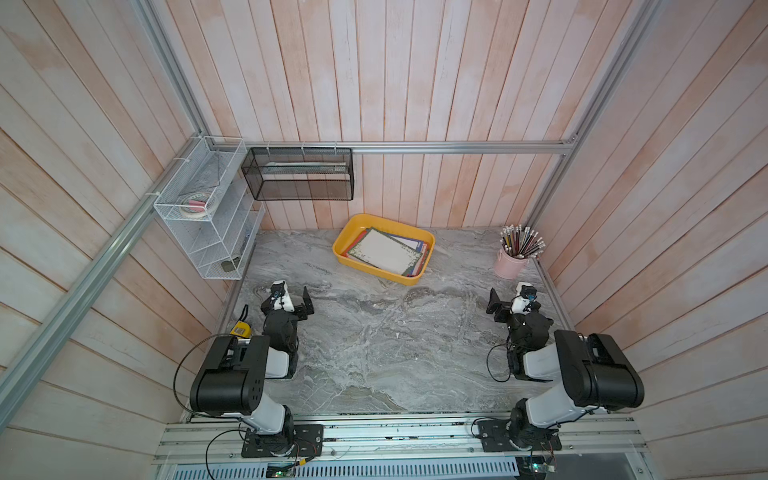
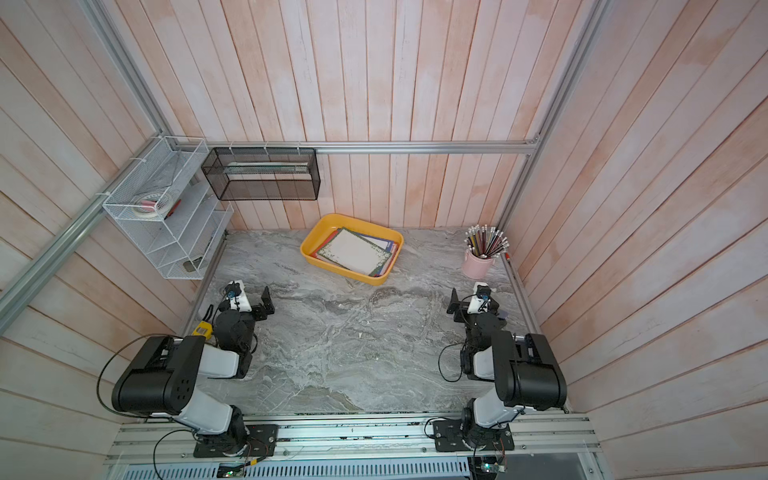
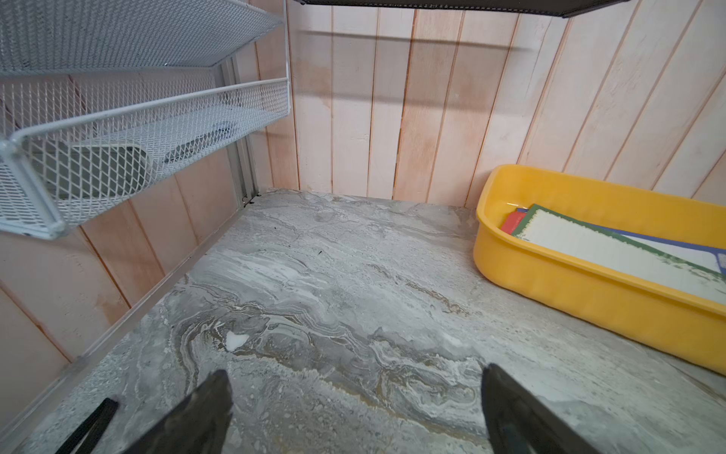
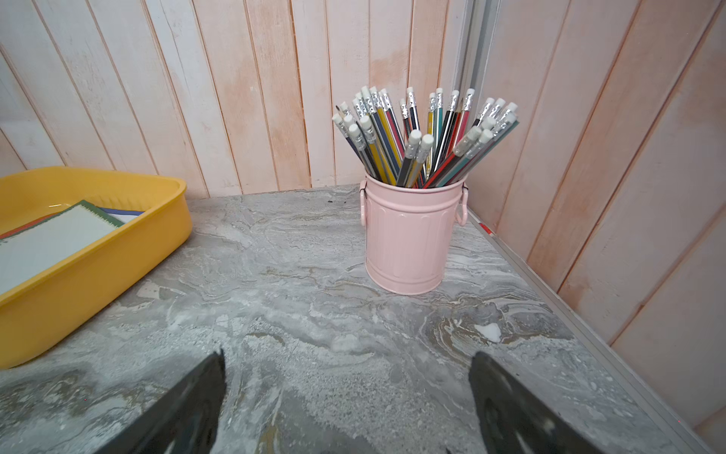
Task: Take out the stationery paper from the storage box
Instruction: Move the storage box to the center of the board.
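Judging by how things lie, the task has not started: the stationery paper (image 1: 384, 251) is all inside the yellow storage box (image 1: 376, 272), a loose, slightly fanned stack with a green-bordered sheet on top and red- and blue-bordered edges showing from under it. The box sits toward the back of the marble-patterned desk (image 1: 374, 340), close to the plank wall, with a pink pencil bucket (image 1: 510, 266) well apart from it toward the robot's right. The left pincer (image 3: 355, 371) is spread wide and holds nothing, low over bare desk with the box ahead and off to one side. The right pincer (image 4: 347, 355) is likewise spread and empty, facing the bucket. Still to do, it seems: reach into the box, catch the sheets, lift them over the low wall and lay them on the desk
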